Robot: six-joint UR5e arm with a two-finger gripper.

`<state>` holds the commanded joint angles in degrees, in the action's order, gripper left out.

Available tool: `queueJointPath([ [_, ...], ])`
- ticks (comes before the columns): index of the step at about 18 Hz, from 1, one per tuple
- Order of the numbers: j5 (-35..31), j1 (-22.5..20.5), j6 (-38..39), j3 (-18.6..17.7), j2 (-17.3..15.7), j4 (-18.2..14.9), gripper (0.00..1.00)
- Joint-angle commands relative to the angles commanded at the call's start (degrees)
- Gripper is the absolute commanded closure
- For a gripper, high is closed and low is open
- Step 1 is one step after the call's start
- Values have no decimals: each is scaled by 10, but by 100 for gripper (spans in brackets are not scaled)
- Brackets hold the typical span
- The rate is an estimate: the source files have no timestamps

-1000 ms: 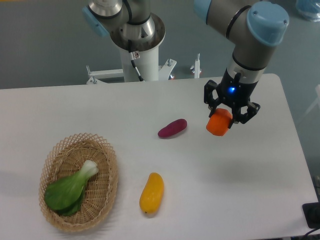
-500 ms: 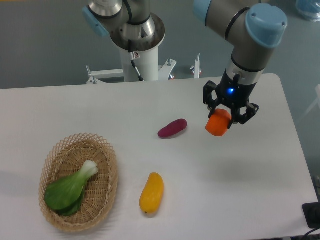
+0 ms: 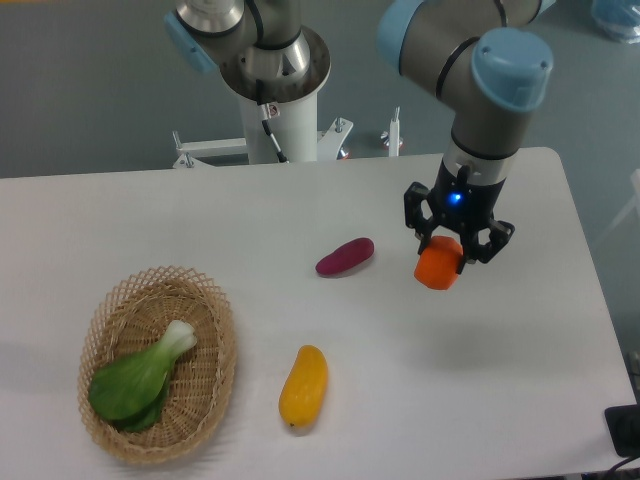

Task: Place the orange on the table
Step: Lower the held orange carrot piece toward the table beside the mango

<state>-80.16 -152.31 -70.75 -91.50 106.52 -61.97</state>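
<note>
We see table (image 3: 520,330) w/ basket (image 3: 205,300) far left, holding greens (image 3: 135,380). Gripper (image 3: 441,262) clamps orange (image 3: 438,268) right of purple veg (image 3: 345,257), high over bare tabletop, likely to go lower so release won't roll it.

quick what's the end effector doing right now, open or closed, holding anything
End effector: closed on the small, roundish, bright orange-red fruit, held above the white table.

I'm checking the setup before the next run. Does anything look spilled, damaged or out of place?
Nothing stands out. The orange is in the gripper. The purple vegetable and yellow fruit lie intact on the table, and the leafy green sits inside the upright wicker basket.
</note>
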Motion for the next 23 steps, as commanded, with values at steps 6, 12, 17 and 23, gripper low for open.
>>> queueJointPath([
  [6, -65, 38, 59, 4, 78, 90, 59],
  [12, -64, 65, 124, 0, 114, 98, 58],
  [17, -69, 86, 190, -14, 131, 141, 59],
  [23, -98, 93, 186, -17, 140, 145, 53],
])
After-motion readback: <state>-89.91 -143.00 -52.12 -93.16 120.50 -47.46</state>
